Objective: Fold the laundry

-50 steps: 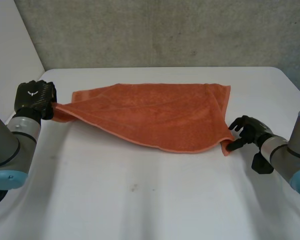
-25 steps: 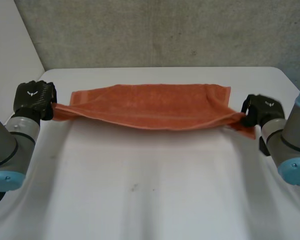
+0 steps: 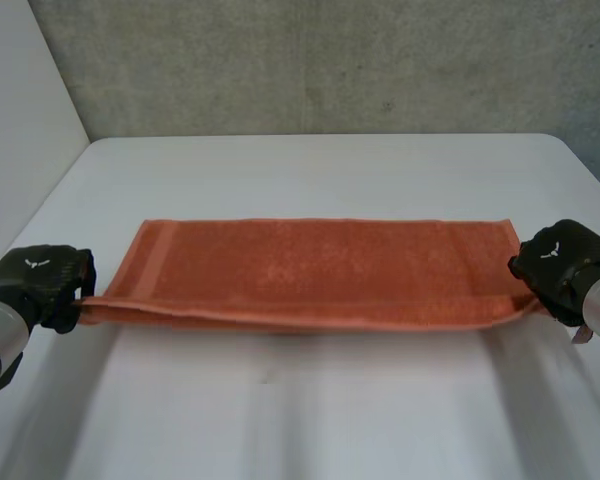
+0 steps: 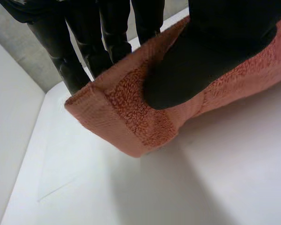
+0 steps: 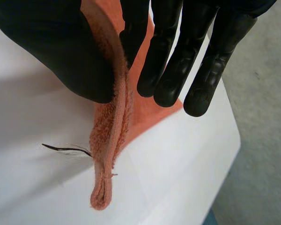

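Note:
An orange towel hangs stretched wide between my two hands, folded double along its length, above the white table. My left hand pinches the towel's left end; in the left wrist view the thumb presses the doubled corner of the towel against the fingers. My right hand holds the right end; in the right wrist view the thumb and a finger pinch the towel's doubled edge.
The table's back edge meets a grey wall. The table's right edge lies close beside my right hand, with grey floor beyond it.
The right hand shut on the towel's right end. The right hand then lifted its end, and both hands drew the towel toward the front of the table and pulled it taut and wider.

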